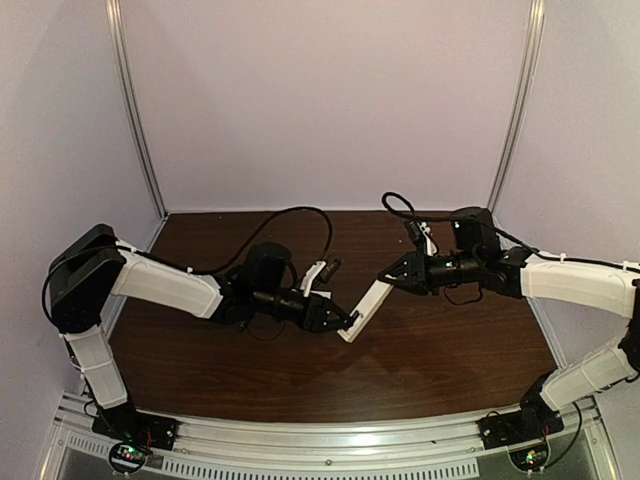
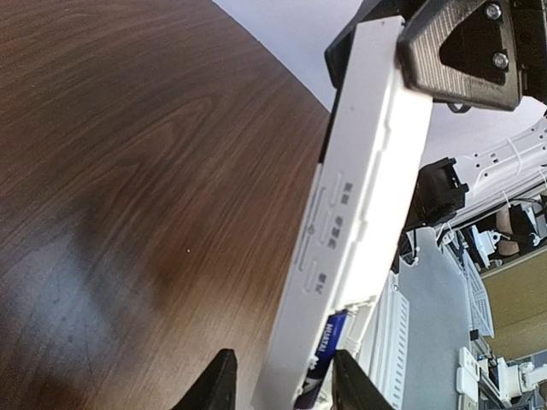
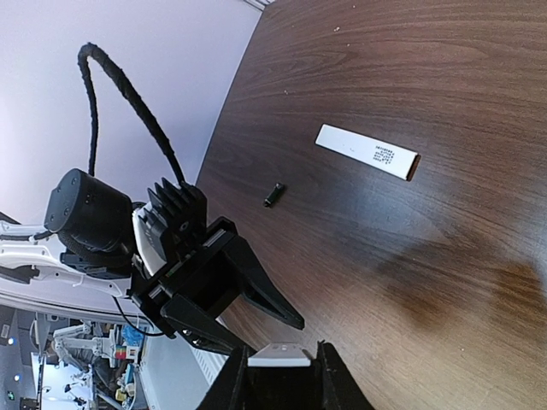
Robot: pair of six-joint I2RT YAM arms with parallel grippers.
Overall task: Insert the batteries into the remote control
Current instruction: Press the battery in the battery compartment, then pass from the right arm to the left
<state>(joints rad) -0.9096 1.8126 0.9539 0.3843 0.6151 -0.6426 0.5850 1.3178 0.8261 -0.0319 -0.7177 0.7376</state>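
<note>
Right pincer (image 3: 278, 376) holds the remote control (image 1: 366, 308); left pincer (image 2: 282, 389) is at its lower end.
The right pincer is closed on the upper end, and the remote control slants over the table (image 1: 450, 370). The left pincer stands on both sides of the lower end, where a bluish battery (image 2: 323, 354) sits; if it presses, one cannot tell. The other battery (image 3: 273, 195) lies on the table near a flat white strip (image 3: 367, 152).

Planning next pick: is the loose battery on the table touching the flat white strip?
Apart. Right wrist view shows a clear gap between battery and strip.
</note>
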